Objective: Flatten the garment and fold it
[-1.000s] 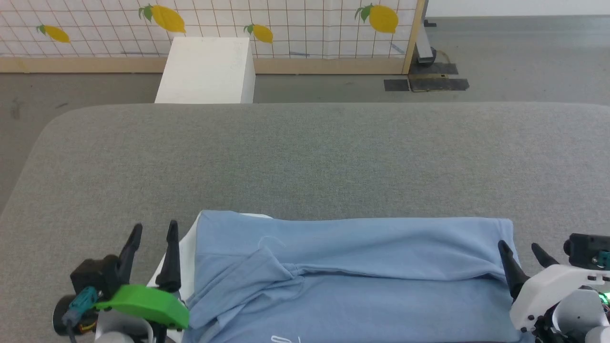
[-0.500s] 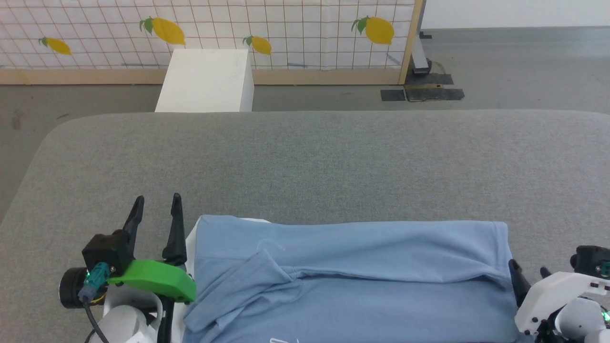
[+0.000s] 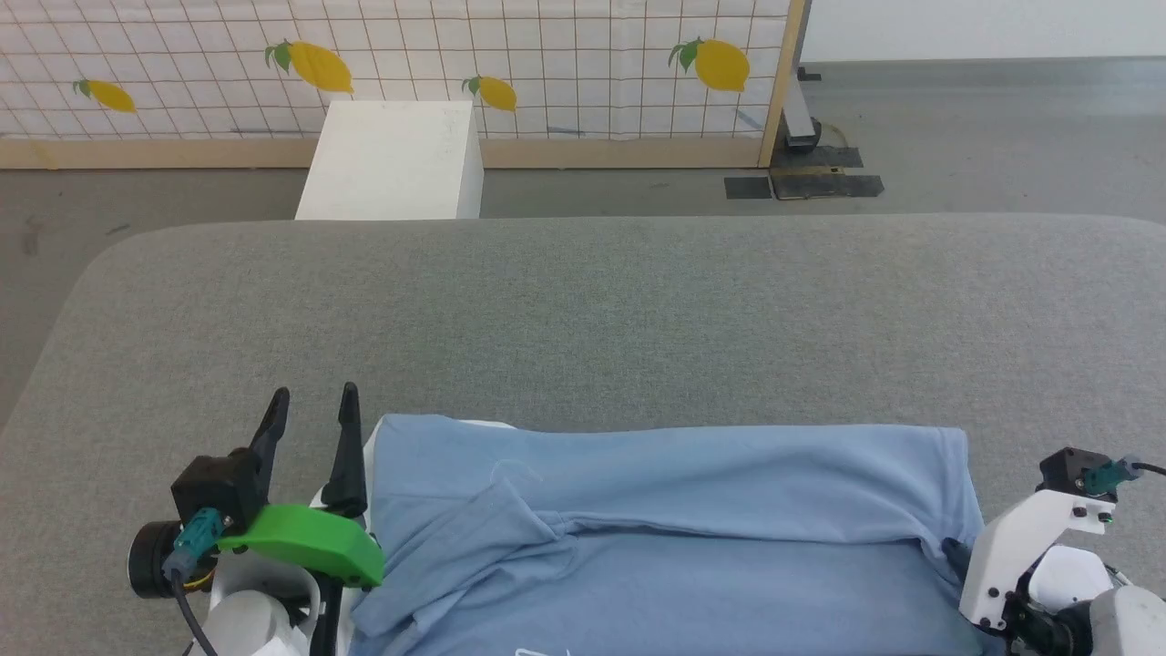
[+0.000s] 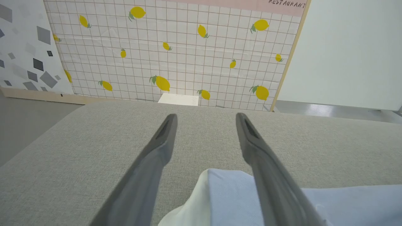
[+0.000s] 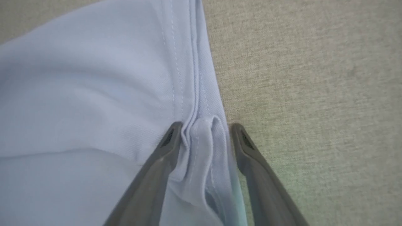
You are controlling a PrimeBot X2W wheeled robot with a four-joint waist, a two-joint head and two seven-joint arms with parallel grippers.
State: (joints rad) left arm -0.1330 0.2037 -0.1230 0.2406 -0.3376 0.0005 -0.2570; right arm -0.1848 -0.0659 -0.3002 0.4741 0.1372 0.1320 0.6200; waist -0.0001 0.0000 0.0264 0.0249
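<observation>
Looking down through the head view, I see the garment (image 3: 683,510) lying along the near edge of the grey desk (image 3: 583,310), light blue, folded lengthwise, with a rumpled flap toward its left end. A white panel (image 3: 367,456) peeps out at that end. The left gripper (image 3: 314,392) stands just beside the white panel, its two dark fingers parted and pointing away from me, nothing between them. The right gripper (image 3: 955,554) is at the garment's right end, its fingers mostly hidden by the blue cloth. Beyond the desk stand a white box (image 3: 392,159) and a lemon-printed screen (image 3: 547,55).

Left wrist view: the fingers are spread wide above the desk. The garment's corner, white edge and blue cloth, lies below and between their bases. The tips are over bare grey surface, released.

Right wrist view: the fingers (image 5: 157,166) are parted astride a raised fold of the stitched hem. The finger on that view's left touches the cloth. The other lies just beside the fold, at the hem's edge, over the desk. The fold sits between them unpinched.
</observation>
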